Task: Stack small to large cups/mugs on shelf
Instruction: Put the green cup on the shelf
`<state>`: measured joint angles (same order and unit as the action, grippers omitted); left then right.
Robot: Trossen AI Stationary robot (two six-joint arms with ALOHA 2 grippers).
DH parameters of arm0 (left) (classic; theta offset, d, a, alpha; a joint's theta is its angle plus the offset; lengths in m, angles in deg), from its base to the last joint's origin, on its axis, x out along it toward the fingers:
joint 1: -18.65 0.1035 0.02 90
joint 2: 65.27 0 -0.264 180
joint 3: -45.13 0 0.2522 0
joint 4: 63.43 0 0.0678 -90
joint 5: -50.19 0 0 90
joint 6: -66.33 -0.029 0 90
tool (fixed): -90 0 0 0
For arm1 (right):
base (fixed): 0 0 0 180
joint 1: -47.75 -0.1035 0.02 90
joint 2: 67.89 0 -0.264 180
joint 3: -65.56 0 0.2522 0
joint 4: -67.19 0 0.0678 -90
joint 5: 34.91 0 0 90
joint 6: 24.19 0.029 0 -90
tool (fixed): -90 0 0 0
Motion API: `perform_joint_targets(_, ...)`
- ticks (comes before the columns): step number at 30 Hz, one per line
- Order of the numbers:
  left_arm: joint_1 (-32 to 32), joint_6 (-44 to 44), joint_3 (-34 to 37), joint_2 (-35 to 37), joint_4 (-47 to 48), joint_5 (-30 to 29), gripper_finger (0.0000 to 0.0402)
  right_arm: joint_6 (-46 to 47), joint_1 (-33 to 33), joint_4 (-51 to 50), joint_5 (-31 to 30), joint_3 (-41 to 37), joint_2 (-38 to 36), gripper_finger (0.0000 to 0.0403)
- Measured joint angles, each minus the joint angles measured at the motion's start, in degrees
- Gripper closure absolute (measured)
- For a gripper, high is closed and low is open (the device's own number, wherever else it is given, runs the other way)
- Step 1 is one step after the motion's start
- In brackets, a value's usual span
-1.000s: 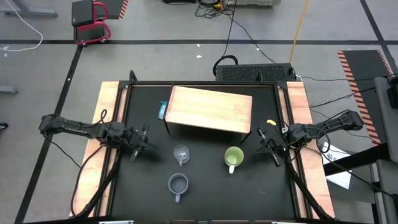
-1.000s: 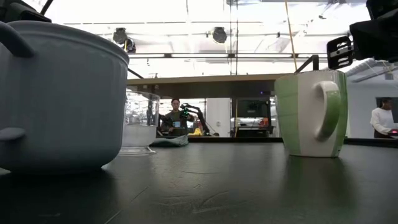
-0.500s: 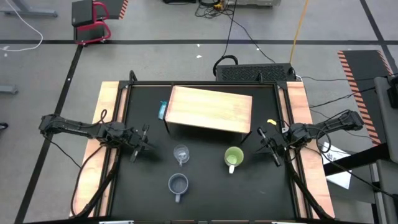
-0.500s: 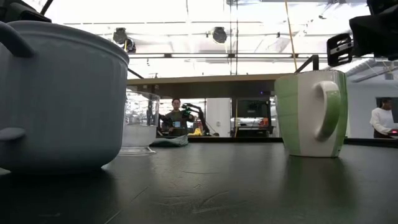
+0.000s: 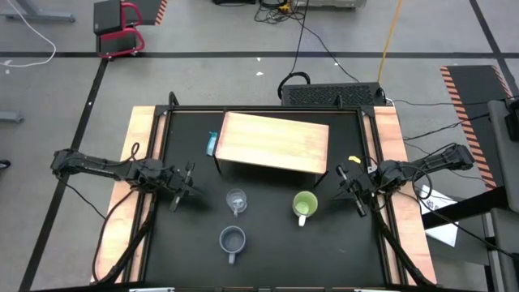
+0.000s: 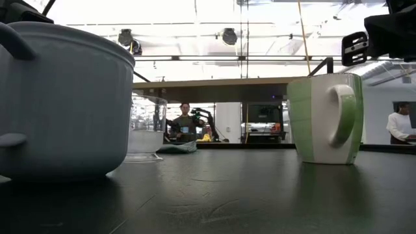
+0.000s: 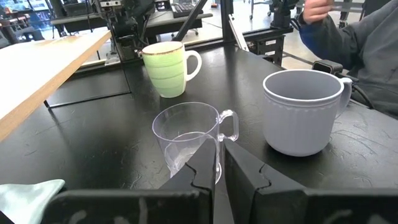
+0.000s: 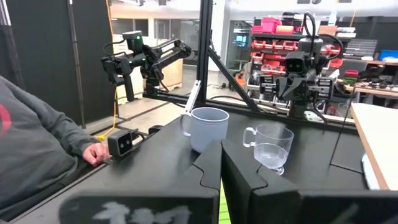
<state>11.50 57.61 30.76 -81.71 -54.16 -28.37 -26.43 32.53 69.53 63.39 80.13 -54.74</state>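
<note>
Nothing on the table has shifted since the earlier frames; only the right gripper (image 5: 350, 189) shows a hair higher at the upper right of the low view, and from above both arms sit where they were. It hovers at the right of the high view just beside the lime-green mug (image 5: 305, 205), its fingers (image 8: 211, 163) clenched together on nothing. At the left of that view, the left gripper (image 5: 182, 187) waits with its fingers (image 7: 200, 167) nearly shut and empty, pointed at the clear glass cup (image 5: 236, 200), which stands a little apart from it. The grey-blue mug (image 5: 232, 240) sits lower in the frame, below the glass cup, and all three cups rest on the black tabletop (image 5: 268, 251). The shelf (image 5: 274, 141) lies bare in the upper centre, with a teal cloth (image 5: 211, 144) against its left edge. A person (image 6: 184, 125) sits far behind in the low view.
</note>
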Motion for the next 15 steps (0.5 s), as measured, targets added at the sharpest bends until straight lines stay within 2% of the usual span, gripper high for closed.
perform_joint_targets(5,0.0,0.0,0.0,0.0,0.0,0.0,0.0369,-0.4,0.0,1.2,-1.0,0.0,0.0,0.0403)
perform_joint_targets(11,0.0,0.0,0.0,0.0,0.0,0.0,0.0369,-0.7,0.0,9.7,-1.0,0.0,0.1,0.0403)
perform_joint_targets(15,0.0,0.0,0.0,0.0,0.0,0.0,0.0369,0.0,0.0,10.4,-1.0,0.9,0.9,0.0403)
